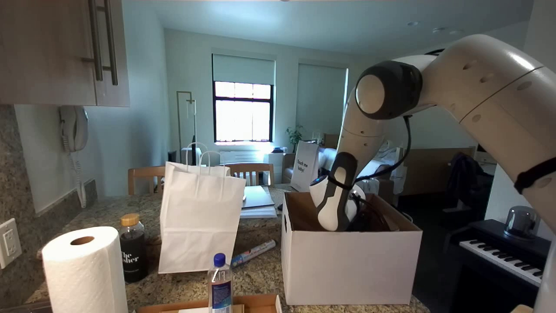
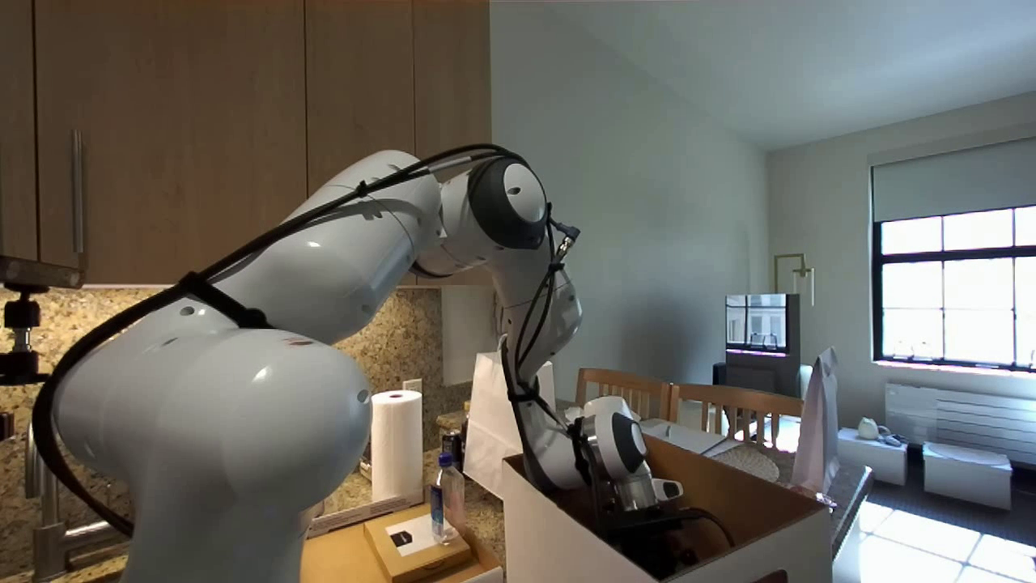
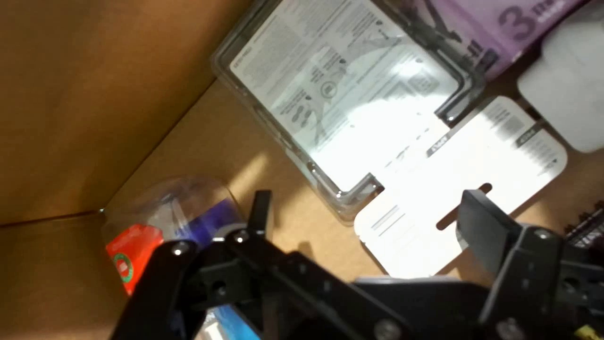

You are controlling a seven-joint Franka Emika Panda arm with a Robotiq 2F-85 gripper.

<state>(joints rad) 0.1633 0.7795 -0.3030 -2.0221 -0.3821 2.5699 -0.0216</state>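
I find my claw [image 3: 365,208] spread, gripping nothing; the pack [image 3: 330,101] below lies loose, apparently kept from straying by the box [image 1: 349,267]

Overbright window [image 1: 243,121] — dimness indoors

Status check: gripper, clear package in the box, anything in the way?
Gripper open inside white box, nothing visibly held. Clear package ahead, contact unclear. Possible obstructions: round clear tub at one side, white container and purple box by package.
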